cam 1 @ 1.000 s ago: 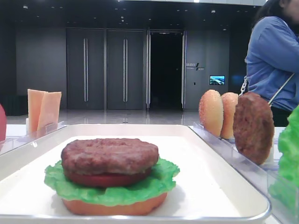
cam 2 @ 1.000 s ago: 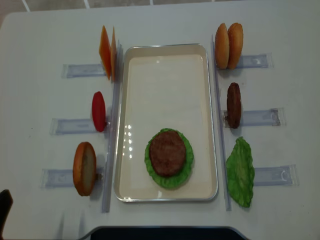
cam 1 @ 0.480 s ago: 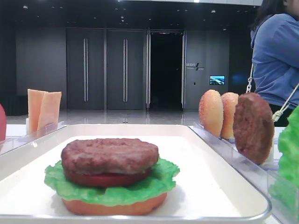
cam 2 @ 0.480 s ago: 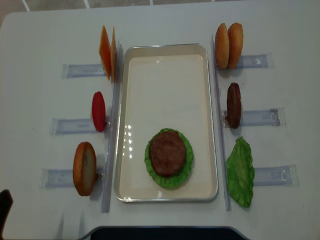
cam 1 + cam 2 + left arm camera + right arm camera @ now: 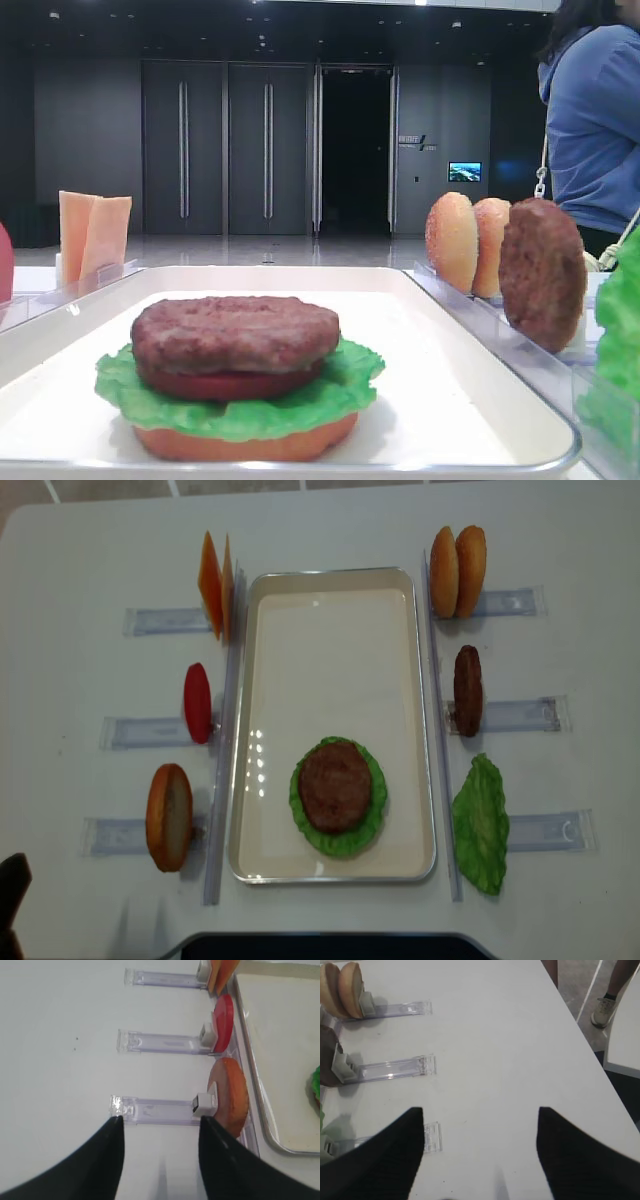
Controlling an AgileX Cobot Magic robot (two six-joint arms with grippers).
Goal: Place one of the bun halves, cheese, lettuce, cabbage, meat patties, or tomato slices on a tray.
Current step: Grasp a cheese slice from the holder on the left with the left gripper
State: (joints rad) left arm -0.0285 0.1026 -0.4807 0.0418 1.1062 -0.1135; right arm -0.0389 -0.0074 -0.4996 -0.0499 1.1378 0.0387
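The white tray (image 5: 330, 650) holds a stack near its front: bun half (image 5: 245, 443), lettuce (image 5: 372, 812), tomato slice (image 5: 230, 385) and meat patty (image 5: 333, 785) on top. Left of the tray stand cheese slices (image 5: 215, 585), a tomato slice (image 5: 197, 702) and a bun half (image 5: 168, 817). On the right are two bun halves (image 5: 457, 572), a patty (image 5: 467, 690) and lettuce (image 5: 481, 823). Cabbage is out of view. My left gripper (image 5: 161, 1121) is open and empty, just short of the bun half's (image 5: 231, 1095) rack. My right gripper (image 5: 480, 1110) hangs open over bare table.
Clear plastic racks (image 5: 150, 620) lie on both sides of the tray, their ends pointing outward. A person in a blue top (image 5: 595, 120) stands behind the table at the right. The table's right edge (image 5: 580, 1030) runs close to the right gripper.
The dark bit of the left arm at the overhead view's bottom left corner has crept slightly further in. The person at the back has shifted right. The food has not moved.
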